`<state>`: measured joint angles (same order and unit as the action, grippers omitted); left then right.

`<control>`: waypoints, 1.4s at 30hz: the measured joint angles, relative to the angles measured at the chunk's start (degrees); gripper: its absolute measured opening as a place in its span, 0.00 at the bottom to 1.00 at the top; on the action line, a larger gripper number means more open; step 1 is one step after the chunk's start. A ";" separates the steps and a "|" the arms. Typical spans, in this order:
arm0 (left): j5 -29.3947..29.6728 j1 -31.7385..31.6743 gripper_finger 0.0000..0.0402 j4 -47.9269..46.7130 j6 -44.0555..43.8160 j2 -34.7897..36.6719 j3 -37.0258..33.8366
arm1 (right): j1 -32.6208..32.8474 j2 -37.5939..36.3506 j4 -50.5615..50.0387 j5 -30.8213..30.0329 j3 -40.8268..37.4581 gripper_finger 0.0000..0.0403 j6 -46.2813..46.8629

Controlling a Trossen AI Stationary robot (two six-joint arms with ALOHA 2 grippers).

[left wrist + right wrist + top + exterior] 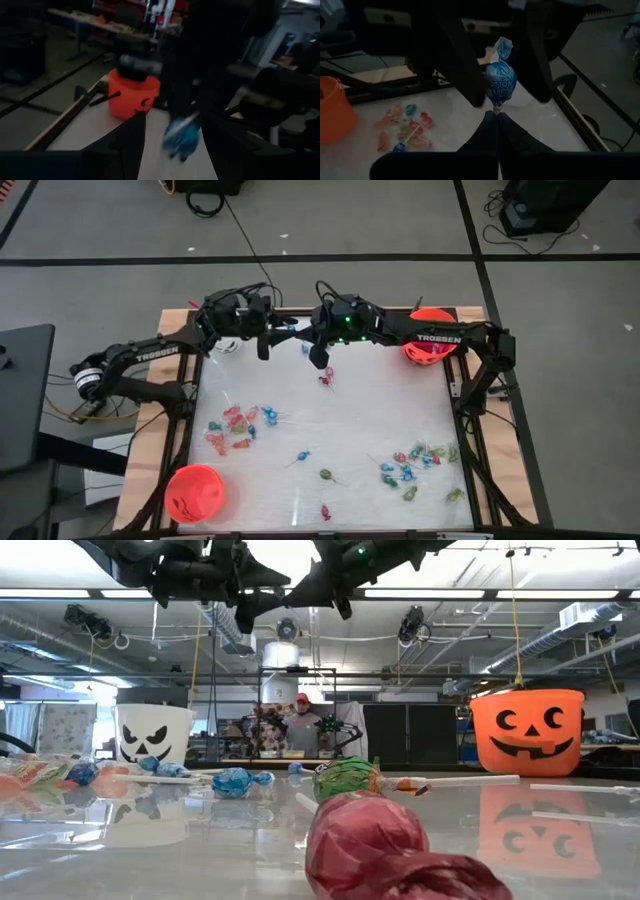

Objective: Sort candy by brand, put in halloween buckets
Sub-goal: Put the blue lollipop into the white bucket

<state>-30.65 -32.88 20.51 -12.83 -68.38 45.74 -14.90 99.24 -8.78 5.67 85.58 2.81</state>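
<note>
Grippers meet above the bench's far edge: the right gripper [495, 114] pinches a blue lollipop [500, 76] by its stick, between the left gripper's [170, 131] spread fingers.

A pale glossy table [330, 420] on a wooden base is seen from above. Three buckets are placed on it: an orange bucket [195, 493] at the near left corner, another orange bucket [431, 348] at the far right corner, a white bucket [154, 733] at the far left. Candy is scattered in a left cluster [235, 428], a right cluster [415, 465], and loose pieces [325, 476] lie between; one pink piece [327, 377] lies near the middle
</note>
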 joint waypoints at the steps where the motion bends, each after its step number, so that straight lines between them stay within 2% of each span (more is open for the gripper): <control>1: -0.11 0.00 0.48 0.60 -0.82 -0.15 0.00 | 0.02 0.00 -0.02 -0.01 0.00 0.00 0.02; 15: -0.49 -0.11 0.22 0.37 -1.01 -0.24 0.00 | -0.13 0.00 0.18 -0.24 0.00 0.00 0.61; 20: 0.02 -0.11 0.21 0.03 -1.49 -0.22 0.00 | -0.29 0.00 0.47 -0.27 -0.02 0.01 0.64; 25: 2.56 -2.25 0.21 -1.86 -5.28 0.05 0.03 | -1.15 0.07 1.54 -1.95 -0.07 0.12 5.87; 29: 5.49 -6.41 0.22 -10.47 -4.14 0.98 3.00 | -2.45 -0.09 -0.54 -4.33 0.04 0.23 11.87; 33: 12.27 -11.88 0.22 -28.91 1.82 1.95 8.06 | -4.03 -0.08 -7.45 -7.37 0.02 0.31 15.60; 37: 18.97 -17.17 0.22 -43.50 6.63 2.11 11.58 | -5.45 -0.07 -14.25 -8.11 -0.45 0.34 16.38; 42: 23.93 -24.97 0.22 -51.78 8.02 2.15 10.66 | -6.83 -0.06 -15.29 -7.97 -3.34 0.34 18.10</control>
<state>-6.72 -57.85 -31.27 -4.81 -66.24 56.39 -21.73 99.18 -24.07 -2.30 82.24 20.91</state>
